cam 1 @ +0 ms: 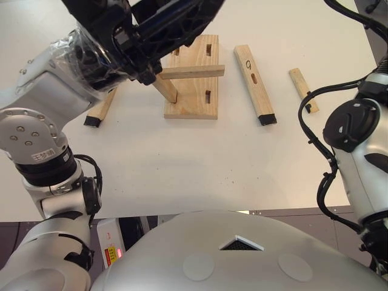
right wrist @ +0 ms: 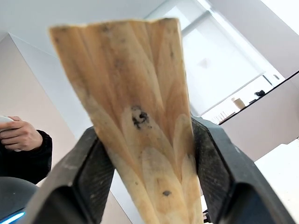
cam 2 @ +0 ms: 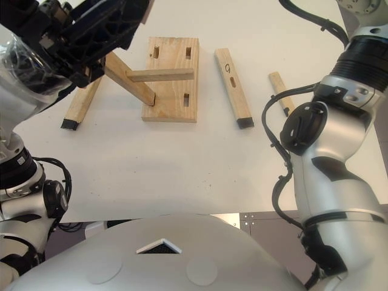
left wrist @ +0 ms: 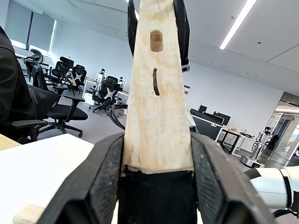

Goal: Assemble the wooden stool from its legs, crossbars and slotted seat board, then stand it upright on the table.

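My left gripper (cam 1: 148, 63) is shut on a separate wooden leg (cam 1: 165, 89) held up in the air. A crossbar (cam 1: 193, 71) sticks out sideways from another leg that slants down to the slotted seat board. In the left wrist view the fingers (left wrist: 110, 182) clamp the held leg (left wrist: 156, 116) just above its black foot cap. My right gripper (right wrist: 149, 172) is shut on another wooden piece (right wrist: 135, 93), held up off the table. A loose leg (cam 1: 254, 85) with a black foot lies right of the board. Another leg (cam 1: 102, 110) lies left of it.
A short crossbar (cam 1: 302, 88) lies at the far right of the white table (cam 1: 182, 170), close to the right arm's cables. The table's front edge runs just ahead of the robot.
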Tool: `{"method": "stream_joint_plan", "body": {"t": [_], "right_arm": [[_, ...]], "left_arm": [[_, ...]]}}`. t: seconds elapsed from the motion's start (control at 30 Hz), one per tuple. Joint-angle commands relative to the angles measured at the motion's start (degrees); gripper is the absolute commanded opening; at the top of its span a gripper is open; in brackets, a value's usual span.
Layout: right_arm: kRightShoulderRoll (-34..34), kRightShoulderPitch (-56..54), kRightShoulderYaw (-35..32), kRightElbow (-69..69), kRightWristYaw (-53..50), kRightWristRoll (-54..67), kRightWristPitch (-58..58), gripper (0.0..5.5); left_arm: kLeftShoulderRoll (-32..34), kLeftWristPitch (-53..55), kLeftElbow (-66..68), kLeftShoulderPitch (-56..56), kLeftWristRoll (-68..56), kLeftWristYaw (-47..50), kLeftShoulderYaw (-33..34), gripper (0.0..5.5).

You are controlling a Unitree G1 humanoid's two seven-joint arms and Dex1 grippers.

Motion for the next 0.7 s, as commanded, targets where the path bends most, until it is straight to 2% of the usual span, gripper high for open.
{"method": "stream_joint_plan", "body": {"t": [0.03,0.17,0.33,0.47,0.7], "right_arm": [[-2.0,1.6,2.5,-4.4,1.6,-4.9,-3.0,2.26],[-2.1,3.6,5.9,-8.5,4.9,-17.8,-16.5,2.05],[-2.2,7.2,11.5,-8.9,10.2,-31.8,-30.0,2.05],[-1.5,15.7,17.6,-7.1,17.7,-41.8,-39.4,2.04],[1.1,23.6,22.3,-3.6,24.6,-48.0,-44.9,2.04]], "left_arm": [[0.0,-2.6,3.2,-1.4,2.5,2.0,1.6,2.38],[0.3,-3.3,5.1,-2.7,0.3,3.4,3.8,2.91],[0.3,-3.8,6.6,-3.9,-2.2,5.6,5.3,3.63],[0.4,-3.8,8.6,-4.5,-0.8,6.7,5.3,4.17],[0.4,-3.6,11.2,-4.4,1.6,6.6,5.0,5.3]]}}
